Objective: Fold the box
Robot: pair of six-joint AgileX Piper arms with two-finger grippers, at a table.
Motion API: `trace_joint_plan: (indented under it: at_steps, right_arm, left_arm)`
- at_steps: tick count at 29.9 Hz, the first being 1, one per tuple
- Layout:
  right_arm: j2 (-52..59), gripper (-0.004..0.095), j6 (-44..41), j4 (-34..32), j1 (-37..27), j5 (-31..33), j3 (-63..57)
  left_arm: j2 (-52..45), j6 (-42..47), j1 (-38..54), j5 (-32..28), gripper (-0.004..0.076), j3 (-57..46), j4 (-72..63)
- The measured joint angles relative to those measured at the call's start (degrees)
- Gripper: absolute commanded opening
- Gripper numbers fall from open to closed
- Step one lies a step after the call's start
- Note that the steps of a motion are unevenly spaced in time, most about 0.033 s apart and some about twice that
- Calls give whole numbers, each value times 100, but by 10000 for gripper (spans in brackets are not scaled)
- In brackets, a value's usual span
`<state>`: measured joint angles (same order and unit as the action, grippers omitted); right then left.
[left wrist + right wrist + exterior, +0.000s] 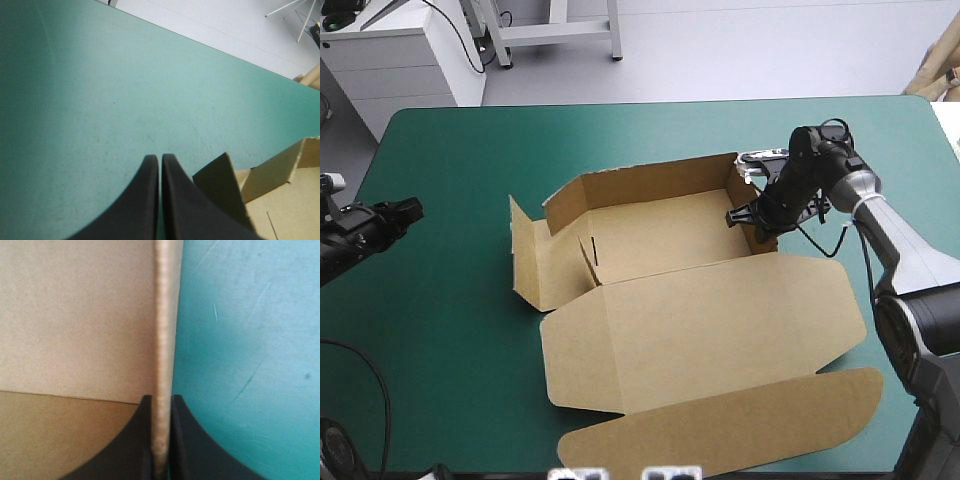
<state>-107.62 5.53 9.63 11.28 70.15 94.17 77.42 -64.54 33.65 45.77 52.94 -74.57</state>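
The brown box (660, 235) lies mid-table, its back wall and left side flap (525, 250) raised. Its lid (700, 330) lies flat toward the front, ending in a rounded tuck flap (720, 425). My right gripper (757, 216) is at the box's right wall, shut on that wall's upright edge (162, 330), with the box's inside on one side and teal-green cover on the other; the fingers (161, 397) pinch the board. My left gripper (410, 212) hovers near the table's left edge, shut on nothing (160, 157), well left of the box, whose left flap (220, 185) shows just ahead.
The lid's tuck flap reaches close to the table's front edge (500, 470). A strip of teal-green cover (460, 250) separates my left gripper from the box. My right arm (890, 230) leans in over the table's right side.
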Motion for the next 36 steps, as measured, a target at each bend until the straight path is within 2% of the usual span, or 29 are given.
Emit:
trace_joint_plan:
  at_steps: [5, 9, 13, 18, 28, 36]
  right_arm:
    - [541, -20, 396, 127, -441, 26, -35]
    - [1159, -20, 657, 554, -868, 26, -35]
    - [1498, -19, 915, 1052, -969, 66, -35]
    - [1567, -18, 1103, 1544, -969, 111, -35]
    - [1345, -16, 1124, 1541, -969, 40, -35]
    - [1065, -16, 983, 1054, -969, -259, -35]
  left_arm:
    - [389, 200, 0, -123, 6, 0, -12]
    - [790, 226, -15, -131, 6, 0, -280]
    - [1279, 252, -242, -110, -8, 0, -501]
    - [1822, 263, -953, -106, -8, 0, -609]
    - [1986, 268, -2508, -63, -8, 10, -1348]
    - [1986, 423, -3230, 598, -8, 275, -1624]
